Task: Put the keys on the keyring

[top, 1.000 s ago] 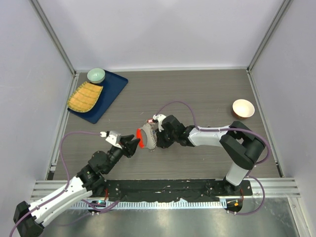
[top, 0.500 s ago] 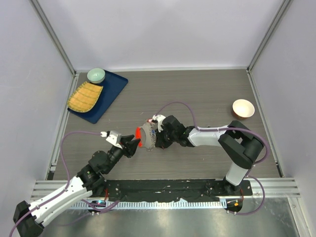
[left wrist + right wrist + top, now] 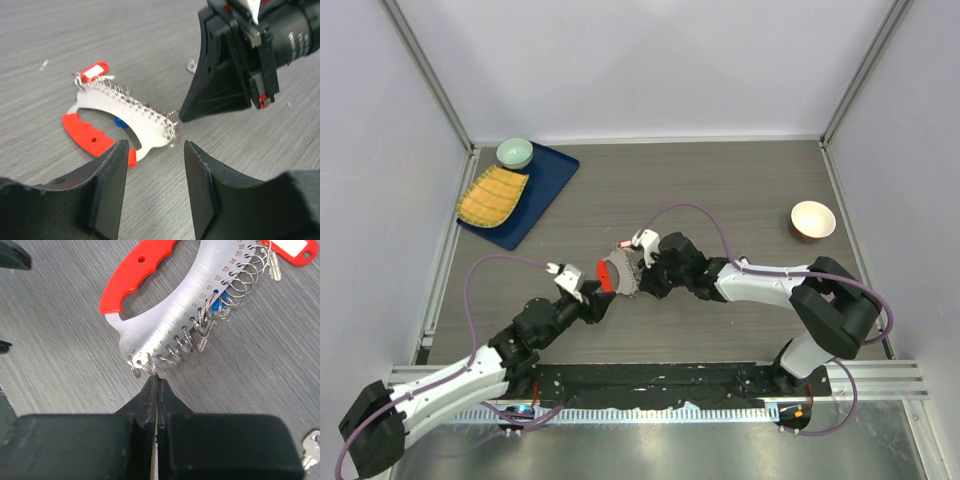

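"Left arm's crept forward in the last second, hasn't it?"

"Yes. The left end effector [image 3: 592,303] has moved closer to the keyring [image 3: 616,275], and the right arm's elbow has drifted outward. The keyring itself has hardly shifted on the tabletop [image 3: 740,190]."

"What's the right one doing?"

"The right end effector [image 3: 155,381] has its fingers pressed together on one of the last little wire rings [image 3: 153,371] at the near tip of the plate. From those fingertips the curved plate sweeps ahead and off to the right. The red-headed key [image 3: 292,247] is at its far end."

"And the left?"

"Fingers apart, gripping nothing. The red handle end lies just ahead of it, about in the gap between them, with the plate's long curve running crosswise. Whether it touches, I can't tell."

"The other key?"

"A silver key [image 3: 311,450] lies loose on the tabletop, back and to the right of the right fingertips, so it's nearer that arm. I'd guess the left has to steady the plate first, since the right is already on the ring."
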Tool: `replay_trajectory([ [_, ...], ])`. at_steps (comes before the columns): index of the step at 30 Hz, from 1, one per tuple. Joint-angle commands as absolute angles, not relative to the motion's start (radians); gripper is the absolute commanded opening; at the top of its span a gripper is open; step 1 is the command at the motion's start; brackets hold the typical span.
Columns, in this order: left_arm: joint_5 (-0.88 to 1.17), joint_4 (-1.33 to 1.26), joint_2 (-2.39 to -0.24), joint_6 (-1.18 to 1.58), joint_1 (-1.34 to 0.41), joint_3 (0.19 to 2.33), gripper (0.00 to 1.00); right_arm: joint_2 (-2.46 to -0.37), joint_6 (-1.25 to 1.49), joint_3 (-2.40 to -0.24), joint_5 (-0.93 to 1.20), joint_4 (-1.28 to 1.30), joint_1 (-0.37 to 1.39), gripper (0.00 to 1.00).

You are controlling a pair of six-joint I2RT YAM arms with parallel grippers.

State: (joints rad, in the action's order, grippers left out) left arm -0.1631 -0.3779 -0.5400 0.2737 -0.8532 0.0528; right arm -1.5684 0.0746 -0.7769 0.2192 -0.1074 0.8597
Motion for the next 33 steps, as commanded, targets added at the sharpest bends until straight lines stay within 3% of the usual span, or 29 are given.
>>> replay_trajectory([
  [1, -0.036, -0.531, -0.696, 0.21, -0.856, 0.044, 0.53, -1.529, -0.067, -0.753, 0.181, -0.149, 0.854, 0.01],
  [8, 0.17, -0.748, -0.975, 0.086, -0.854, 0.083, 0.54, -1.45, -0.19, -0.677, 0.183, -0.25, 0.854, 0.01],
  [17, 0.247, -1.034, -1.253, -0.033, -0.854, 0.127, 0.56, -1.367, -0.268, -0.575, 0.239, -0.356, 0.854, 0.01],
  [33, 0.39, -1.192, -1.365, -0.076, -0.789, 0.17, 0.46, -1.304, -0.273, -0.519, 0.23, -0.411, 0.854, 0.01],
])
